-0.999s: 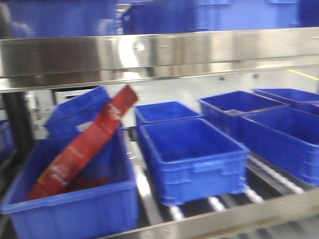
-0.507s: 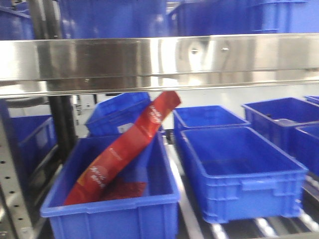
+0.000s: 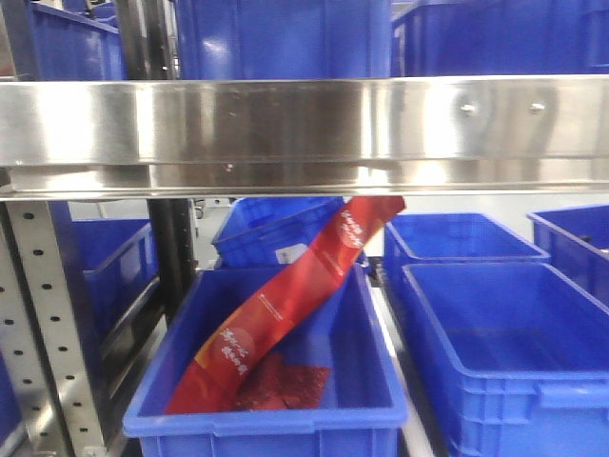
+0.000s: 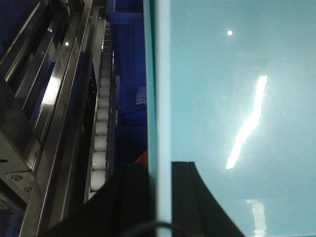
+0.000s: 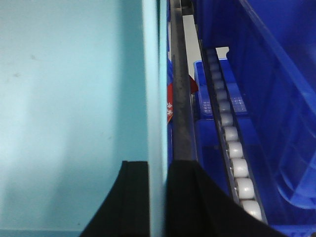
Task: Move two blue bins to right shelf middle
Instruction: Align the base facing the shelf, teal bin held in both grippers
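A pale cyan bin [image 4: 237,98] is seen filling most of the left wrist view, its rim [image 4: 160,98] clamped between the dark fingers of the left gripper [image 4: 160,197], one finger on each side of the wall. The same pale cyan plastic [image 5: 69,98] is shown in the right wrist view, where its rim [image 5: 154,98] is pinched in the same way by the right gripper [image 5: 157,197]; whether one bin or two are held cannot be told from these views. Beside the left gripper a roller track [image 4: 101,133] of white wheels and shiny metal rails [image 4: 54,94] are passed close by. In the right wrist view another roller track [image 5: 232,148] is seen just beside dark blue bins [image 5: 266,89]. From the front camera a broad stainless-steel rail [image 3: 304,133] is seen across the frame, with a grey perforated upright [image 3: 48,324] at the left. Below the rail, a dark blue bin [image 3: 285,381] is occupied by a long red packet [image 3: 285,305] leaning tilted against its far wall, with more dark blue bins [image 3: 504,333] beside and behind it.
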Robot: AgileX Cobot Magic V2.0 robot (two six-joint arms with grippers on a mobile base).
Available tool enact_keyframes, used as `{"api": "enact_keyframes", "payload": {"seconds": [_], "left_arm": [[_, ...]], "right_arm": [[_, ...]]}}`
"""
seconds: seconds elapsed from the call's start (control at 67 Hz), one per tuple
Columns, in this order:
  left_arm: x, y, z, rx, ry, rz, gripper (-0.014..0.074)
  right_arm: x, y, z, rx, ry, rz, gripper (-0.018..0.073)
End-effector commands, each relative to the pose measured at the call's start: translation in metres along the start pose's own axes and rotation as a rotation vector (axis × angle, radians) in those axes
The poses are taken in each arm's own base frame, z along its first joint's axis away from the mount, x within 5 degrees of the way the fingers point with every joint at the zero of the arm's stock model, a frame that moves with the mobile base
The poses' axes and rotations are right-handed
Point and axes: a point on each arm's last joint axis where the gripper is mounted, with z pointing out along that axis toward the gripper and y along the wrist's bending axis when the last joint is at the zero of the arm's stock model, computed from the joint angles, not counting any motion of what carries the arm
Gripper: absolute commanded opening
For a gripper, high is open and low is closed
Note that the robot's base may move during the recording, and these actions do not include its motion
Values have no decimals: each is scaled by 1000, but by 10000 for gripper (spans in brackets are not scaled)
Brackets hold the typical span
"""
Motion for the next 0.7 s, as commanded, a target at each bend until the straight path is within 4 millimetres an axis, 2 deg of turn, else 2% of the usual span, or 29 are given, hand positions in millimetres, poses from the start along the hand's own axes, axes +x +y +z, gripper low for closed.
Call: {"api": "enact_keyframes", "payload": {"seconds": [0.0,0.686], "left_arm": [[-11,-1,-10,33,-88,-9,-111],[-11,-1,-10,33,-88,-9,-111]], "right_arm": [[-14,1,-13,-41,-130,-10,-166],[-14,1,-12,-40,-128,-10,-166]]}}
